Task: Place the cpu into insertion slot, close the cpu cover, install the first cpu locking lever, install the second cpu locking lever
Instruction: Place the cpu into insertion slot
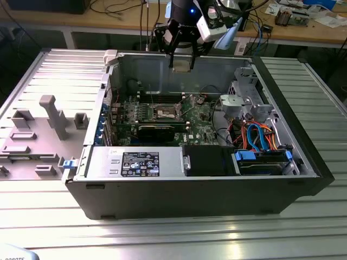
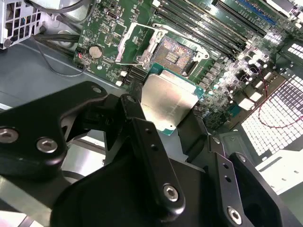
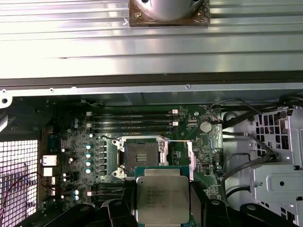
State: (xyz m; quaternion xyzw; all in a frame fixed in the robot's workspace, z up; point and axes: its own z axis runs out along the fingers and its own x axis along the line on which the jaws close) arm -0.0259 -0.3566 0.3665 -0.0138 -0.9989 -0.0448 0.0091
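Observation:
My gripper hangs above the open computer case, shut on the cpu. Both wrist views show the cpu as a flat silvery square pinched at two opposite edges by the black fingers. It is in the air, well above the green board. The insertion slot lies bare below with its dark centre exposed. The cpu cover, a thin silvery frame, stands swung open beside the slot.
Long black memory slots run beside the socket. A metal drive cage and blue and orange cables fill the exterior view's right of the case. The case walls rise around the board. A grey fixture stands at the exterior view's left.

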